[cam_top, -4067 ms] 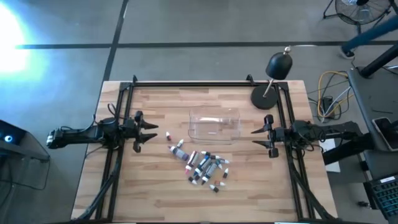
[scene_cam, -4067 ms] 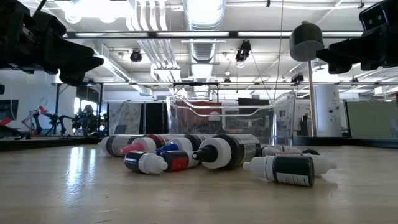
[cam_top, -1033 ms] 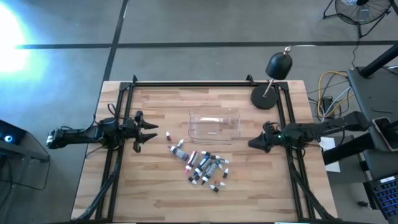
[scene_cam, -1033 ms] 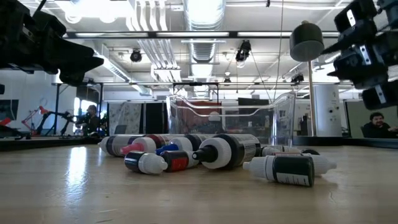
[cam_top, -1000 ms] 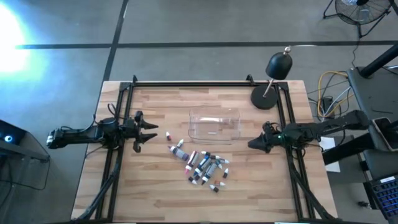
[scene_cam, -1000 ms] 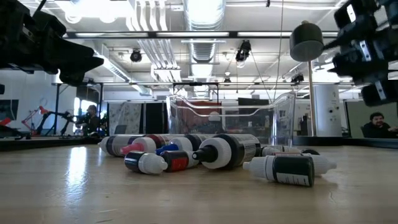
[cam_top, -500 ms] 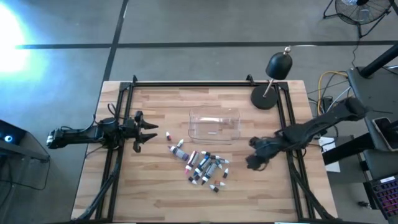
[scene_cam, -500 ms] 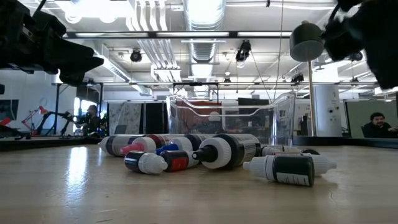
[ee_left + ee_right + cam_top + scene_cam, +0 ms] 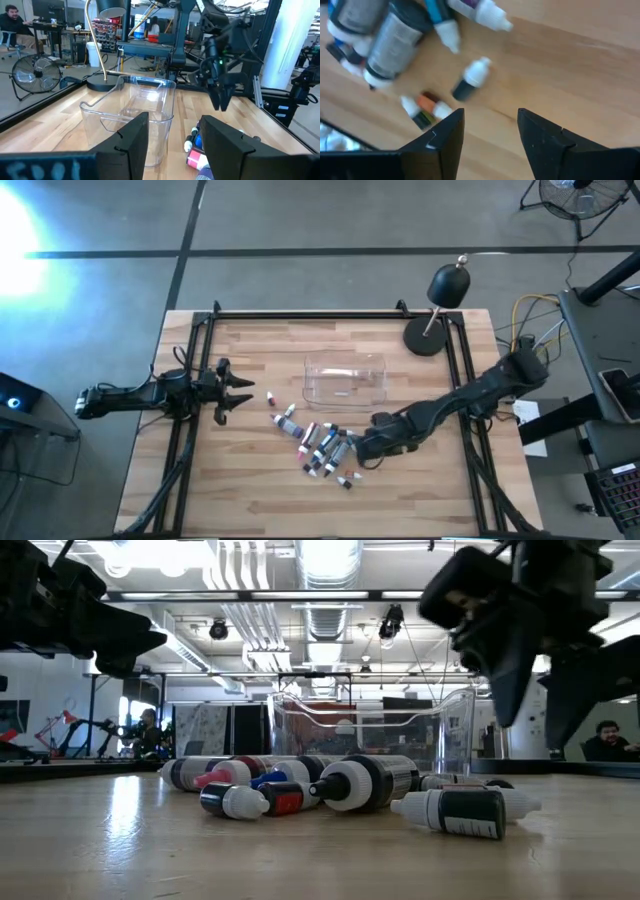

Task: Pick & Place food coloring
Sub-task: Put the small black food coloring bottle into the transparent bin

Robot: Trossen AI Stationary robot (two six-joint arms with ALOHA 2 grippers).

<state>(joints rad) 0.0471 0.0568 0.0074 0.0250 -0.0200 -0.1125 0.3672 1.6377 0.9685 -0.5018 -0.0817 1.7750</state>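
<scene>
Food coloring [image 9: 325, 447]: a dozen or so tiny bottles, lying on their sides in a loose heap on the wooden table [image 9: 250, 500], near its middle and toward the front edge, just in front of the clear tray [image 9: 345, 380]. Long axes mixed: most in the heap run diagonally, caps toward the front-left; a few at the left end lie closer to crosswise. Caps white, red, pink, blue, purple; bodies dark or pale. Labels show on the larger bottles, but no writing can be read.

Stray bottle [image 9: 471, 79]: dark body, white cap, lying apart from the heap on bare wood.

Right gripper [image 9: 364, 450]: reached across from the right edge, above the right end of the heap, pointing down; fingers apart with a clear gap, holding nothing.

Left gripper [image 9: 243, 392]: waiting near the left edge, above the table, fingers spread, holding nothing.

Black desk lamp [image 9: 440, 305]: back right corner.
</scene>
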